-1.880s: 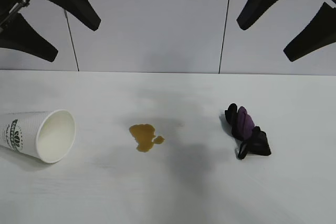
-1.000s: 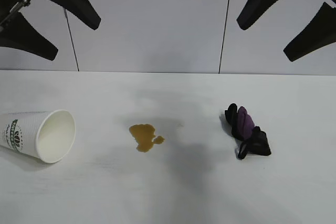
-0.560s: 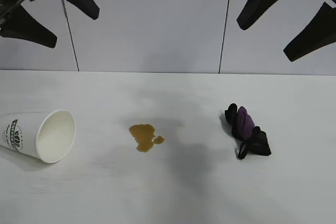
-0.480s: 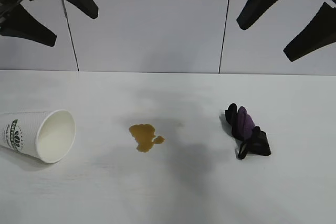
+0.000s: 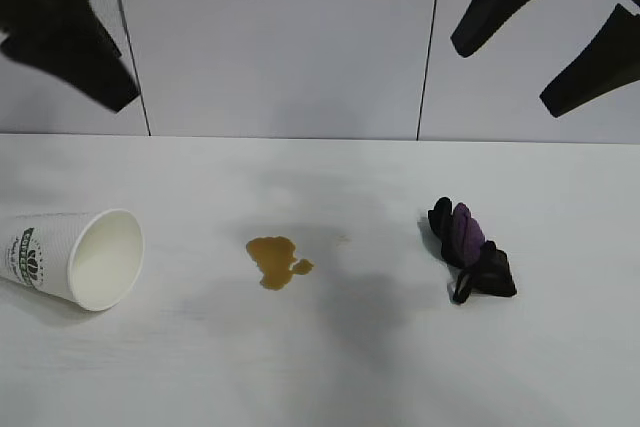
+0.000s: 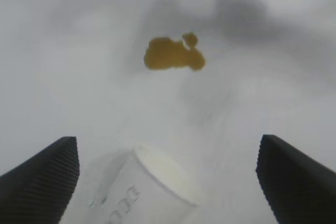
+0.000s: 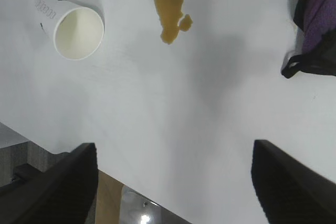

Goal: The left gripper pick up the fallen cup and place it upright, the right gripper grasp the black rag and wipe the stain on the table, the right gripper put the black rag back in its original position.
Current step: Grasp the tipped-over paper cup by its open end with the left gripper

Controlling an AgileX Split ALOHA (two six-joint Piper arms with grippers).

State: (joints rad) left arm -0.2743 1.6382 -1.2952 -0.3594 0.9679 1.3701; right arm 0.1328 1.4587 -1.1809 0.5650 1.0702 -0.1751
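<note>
Nothing ticked off yet, all 3 jobs waiting. Lying on its side near the tabletop's [image 5: 330, 377] left edge, the cup [image 5: 75, 257], mouth facing the middle, untouched. Sitting wet and unwiped around the tabletop's centre, the stain [image 5: 277, 261]. Resting bunched toward the right side, well apart from the stain, the black rag [image 5: 472, 250], purple patch showing. Hovering high above the cup, the left claw [image 6: 168, 179], fingers spread wide and released, gripping nothing. Hanging high over the right side, the right claw [image 7: 173, 179], likewise spread and empty. Nothing else cluttering the surface; no obstacle between either claw and its target, judging by this. Righting the cup looking like the first step.
</note>
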